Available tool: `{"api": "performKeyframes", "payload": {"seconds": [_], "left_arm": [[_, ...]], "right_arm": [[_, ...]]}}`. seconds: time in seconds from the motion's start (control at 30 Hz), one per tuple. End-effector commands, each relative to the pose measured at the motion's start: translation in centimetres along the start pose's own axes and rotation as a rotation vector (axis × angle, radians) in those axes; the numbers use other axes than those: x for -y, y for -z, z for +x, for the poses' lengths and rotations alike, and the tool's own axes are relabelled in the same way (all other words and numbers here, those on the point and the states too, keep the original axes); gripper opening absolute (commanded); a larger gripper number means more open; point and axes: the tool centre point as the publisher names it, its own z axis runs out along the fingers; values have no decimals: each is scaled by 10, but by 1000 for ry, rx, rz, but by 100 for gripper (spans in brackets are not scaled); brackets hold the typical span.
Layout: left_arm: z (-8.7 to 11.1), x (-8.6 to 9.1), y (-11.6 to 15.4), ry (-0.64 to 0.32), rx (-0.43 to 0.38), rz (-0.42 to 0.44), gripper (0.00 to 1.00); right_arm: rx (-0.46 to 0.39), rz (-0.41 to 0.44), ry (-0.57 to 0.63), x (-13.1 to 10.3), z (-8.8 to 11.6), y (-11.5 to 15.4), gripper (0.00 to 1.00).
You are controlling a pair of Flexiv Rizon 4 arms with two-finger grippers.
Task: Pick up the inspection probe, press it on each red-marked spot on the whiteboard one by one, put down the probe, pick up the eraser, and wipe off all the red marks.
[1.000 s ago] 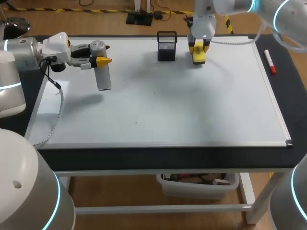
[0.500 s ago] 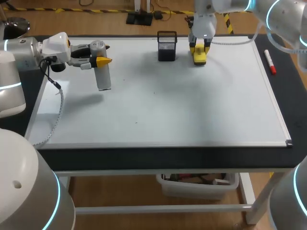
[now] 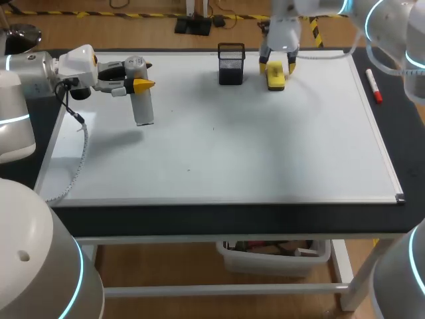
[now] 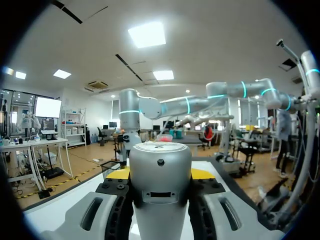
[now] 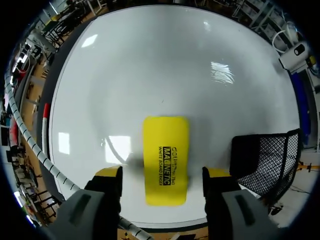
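The inspection probe (image 3: 142, 106), a grey-white cylinder, hangs over the whiteboard's (image 3: 219, 153) far left part with my left gripper (image 3: 136, 85) shut on its upper end. In the left wrist view the probe's rounded top (image 4: 160, 170) fills the space between the fingers. The yellow eraser (image 3: 275, 78) lies flat on the board near its far edge. My right gripper (image 3: 276, 66) stands open just over it, one finger on each side. In the right wrist view the eraser (image 5: 166, 160) sits between the fingertips (image 5: 107, 175) with a gap on both sides. I see no red marks on the board.
A black mesh holder (image 3: 231, 64) stands on the board just left of the eraser, also close beside my right gripper (image 5: 265, 160). A red-capped marker (image 3: 374, 86) lies on the dark table strip beyond the board's right edge.
My right gripper has opened and let go of the eraser, which now rests on the board. The left arm with the probe has not moved.
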Motion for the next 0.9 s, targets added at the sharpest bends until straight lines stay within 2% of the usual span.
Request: {"api": "performKeyframes", "payload": {"seconds": [0.03, 0.4, 0.6, 0.73, 0.77, 0.83, 0.9], "left_arm": [[1, 0, -1, -3, 3, 1, 0], [1, 0, -1, -3, 3, 1, 0], [1, 0, -1, -3, 3, 1, 0], [1, 0, -1, -3, 3, 1, 0], [1, 0, -1, -3, 3, 1, 0], [1, 0, -1, -3, 3, 1, 0], [1, 0, -1, -3, 3, 1, 0]], "right_arm": [[39, -3, -32, 3, 8, 9, 100], [290, 32, -313, 13, 47, 42, 100], [381, 45, -616, 19, 70, 72, 100], [434, 18, -752, 20, 80, 90, 100], [424, -10, -800, 21, 83, 94, 100], [452, -18, -827, 21, 85, 101, 100], [435, -78, -869, 25, 90, 108, 100]]}}
